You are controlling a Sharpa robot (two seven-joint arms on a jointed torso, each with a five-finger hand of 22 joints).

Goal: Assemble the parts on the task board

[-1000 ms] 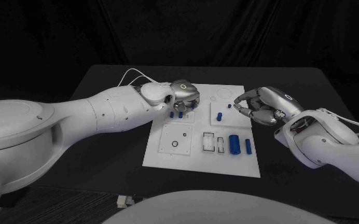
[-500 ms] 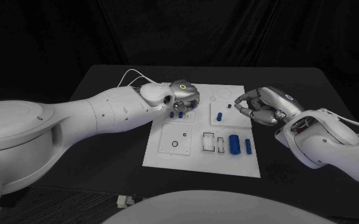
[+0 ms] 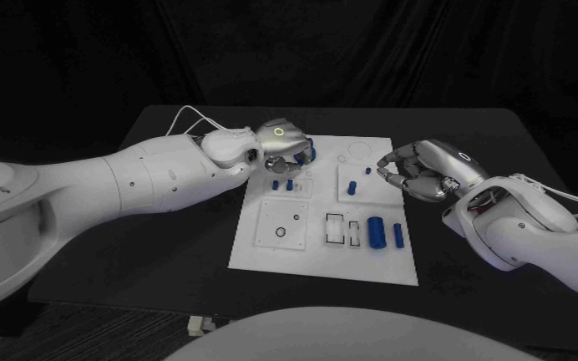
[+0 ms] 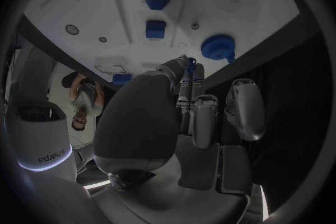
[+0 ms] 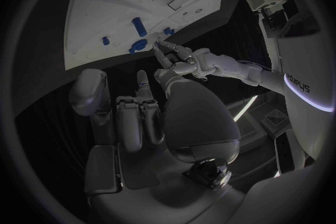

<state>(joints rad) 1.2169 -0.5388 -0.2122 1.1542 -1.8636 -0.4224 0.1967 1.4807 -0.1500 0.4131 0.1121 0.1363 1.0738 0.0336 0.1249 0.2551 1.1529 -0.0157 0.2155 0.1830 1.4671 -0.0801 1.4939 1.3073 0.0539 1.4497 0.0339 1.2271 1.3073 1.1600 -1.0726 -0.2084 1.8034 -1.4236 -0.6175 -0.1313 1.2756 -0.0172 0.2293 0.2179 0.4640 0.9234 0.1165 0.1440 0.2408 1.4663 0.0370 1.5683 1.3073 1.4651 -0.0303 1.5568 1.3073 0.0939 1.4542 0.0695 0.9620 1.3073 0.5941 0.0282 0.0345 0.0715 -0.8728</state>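
task board on desk: left hand pinches a small blue part at its 12 o'clock edge; right hand curled, empty.

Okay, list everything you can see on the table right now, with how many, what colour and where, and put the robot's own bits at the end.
table: one, black, under everything.
task board: one, white, middle of the table.
upright parts: a few small blue pieces, standing in the board's far left panel; exact count unclear.
pegs: two, blue, standing in the board's far right panel.
lying cylinders: two, blue, side by side in the board's near right area.
held part: one, blue, at the left hand's fingertips above the board's far left corner.
left hand: one, silver, over the board's far left corner, pinching the held part.
right hand: one, silver, fingers curled in, by the board's far right edge; nothing visible in it.
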